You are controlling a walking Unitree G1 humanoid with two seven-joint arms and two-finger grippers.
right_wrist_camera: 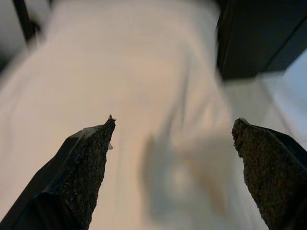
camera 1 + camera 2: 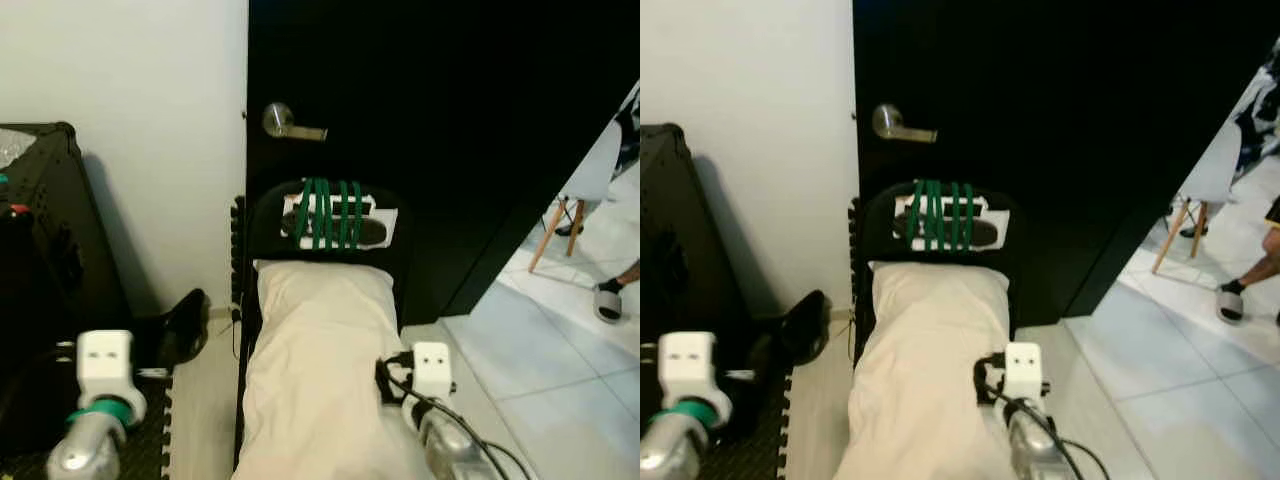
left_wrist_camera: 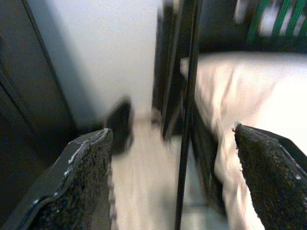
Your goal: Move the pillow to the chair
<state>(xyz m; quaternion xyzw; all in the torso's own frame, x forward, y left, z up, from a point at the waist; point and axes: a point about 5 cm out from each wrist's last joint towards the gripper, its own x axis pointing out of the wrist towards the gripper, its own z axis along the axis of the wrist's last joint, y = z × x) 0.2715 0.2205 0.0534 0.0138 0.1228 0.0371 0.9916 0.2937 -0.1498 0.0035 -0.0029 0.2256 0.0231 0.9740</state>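
Note:
A cream pillow [image 2: 315, 370] lies lengthwise on a black chair, its far end against the backrest [image 2: 325, 215], which is wrapped with green straps. My right gripper [image 1: 175, 120] hovers open just above the pillow's near right part, and the pillow [image 1: 144, 72] spreads between its fingers [image 1: 86, 163]. My left gripper [image 3: 171, 129] is open too, held left of the chair. Its view looks past the chair's black frame [image 3: 187, 120] to the pillow's side [image 3: 249, 91]. Neither gripper holds anything.
A black door [image 2: 450, 120] with a metal handle [image 2: 285, 122] stands right behind the chair. A white wall [image 2: 130, 80], a black case [image 2: 45, 230] and a black shoe [image 2: 185, 325] are on the left. At right, tiled floor [image 2: 540, 350], a white chair [image 2: 590, 180], a person's sandalled foot [image 2: 610, 295].

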